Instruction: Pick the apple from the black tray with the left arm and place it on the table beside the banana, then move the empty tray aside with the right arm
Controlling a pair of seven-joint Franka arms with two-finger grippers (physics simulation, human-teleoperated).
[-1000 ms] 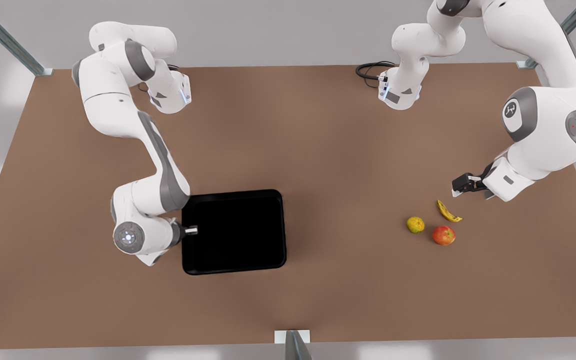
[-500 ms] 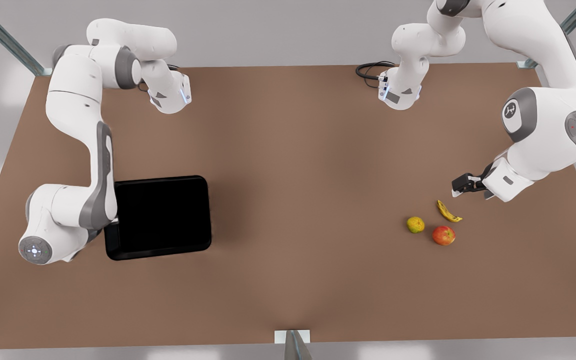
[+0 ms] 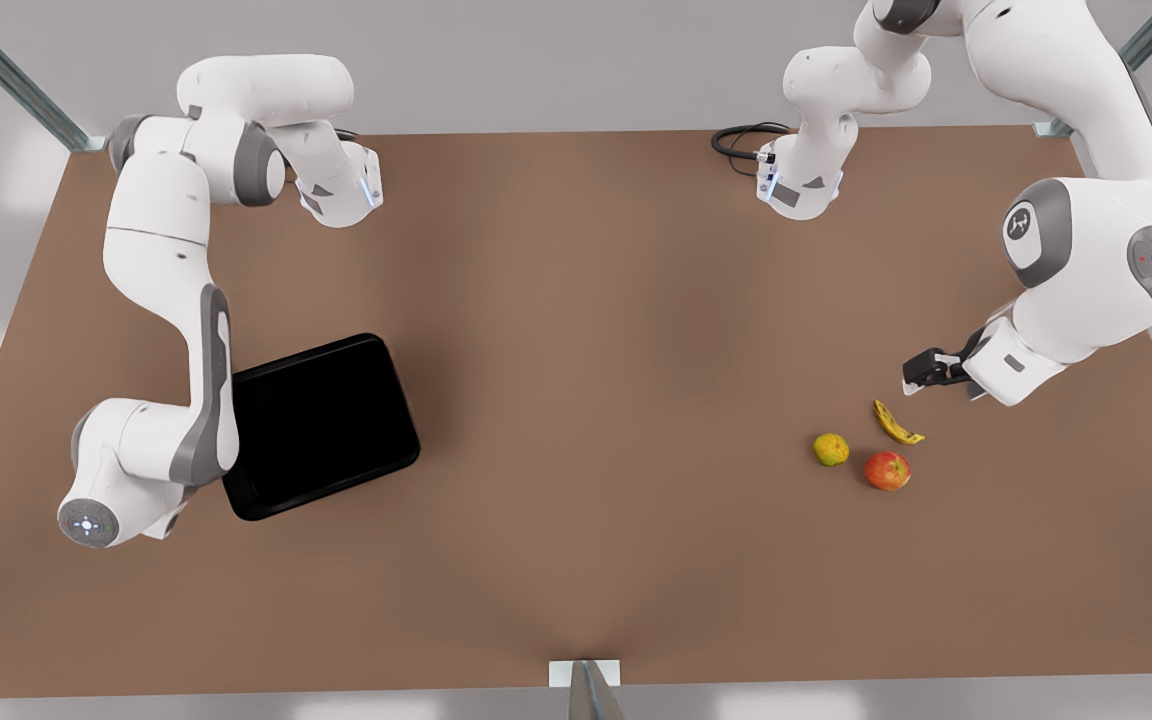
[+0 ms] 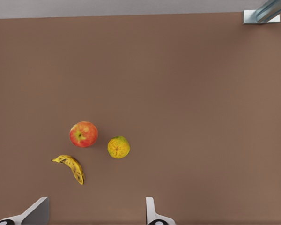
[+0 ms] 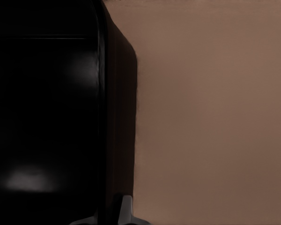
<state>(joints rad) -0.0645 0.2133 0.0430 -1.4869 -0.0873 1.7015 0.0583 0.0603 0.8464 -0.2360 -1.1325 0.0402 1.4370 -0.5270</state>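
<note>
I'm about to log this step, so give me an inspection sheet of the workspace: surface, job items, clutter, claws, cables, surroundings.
Surface: brown table, flat and unmarked.
Job's things: apple on the table beside the banana, apart from it; black tray empty, skewed, at the front view's left.
Clutter: a yellow-green fruit next to the apple, not touching it.
Claws: left claw open, above the table near the banana, holding nothing; right claw at the tray's rim, one finger on each side of it.
Cables: a black cable looped at the far table edge by an arm base.
Surroundings: metal frame struts at the table's corners; grey backdrop.
</note>
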